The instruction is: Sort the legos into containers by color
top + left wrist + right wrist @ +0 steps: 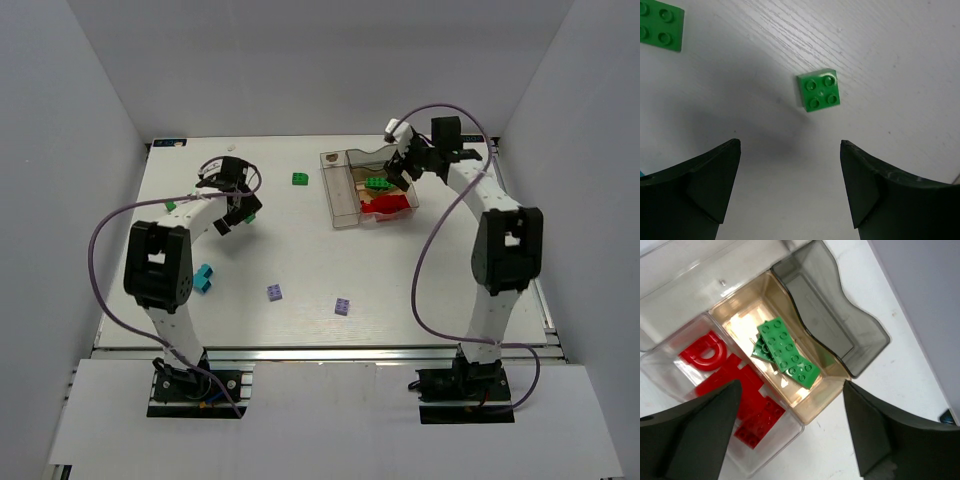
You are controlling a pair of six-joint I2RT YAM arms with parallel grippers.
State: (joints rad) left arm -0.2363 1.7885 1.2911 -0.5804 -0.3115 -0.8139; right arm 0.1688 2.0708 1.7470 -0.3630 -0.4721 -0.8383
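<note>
- The left gripper [790, 145] hangs over the table [900, 60] with its jaws spread wide and nothing between them.
- In the left wrist view a small green brick [819, 90], four studs up, lies flat on the table just above the centre of the frame. It sits beyond the gap between the fingers and touches neither.
- A green plate [659, 22] lies in the upper left corner of that view, cut by the frame edge and well apart from the small brick.
- The right gripper [791, 385] hovers above the containers [805, 410], jaws wide apart and empty.
- In the right wrist view the middle compartment holds stacked green plates [787, 352]. The compartment to its lower left holds red pieces [757, 422].
- A long narrow compartment [680, 305] runs along the upper left of that view.
- In the top view the containers [340, 195] stand in the upper right of the table.
- Loose legos lie in the top view: another green brick [300, 179] upper centre, teal bricks [204, 278] at left beside the left arm, and two lilac bricks [274, 292] [343, 306] lower centre.
</note>
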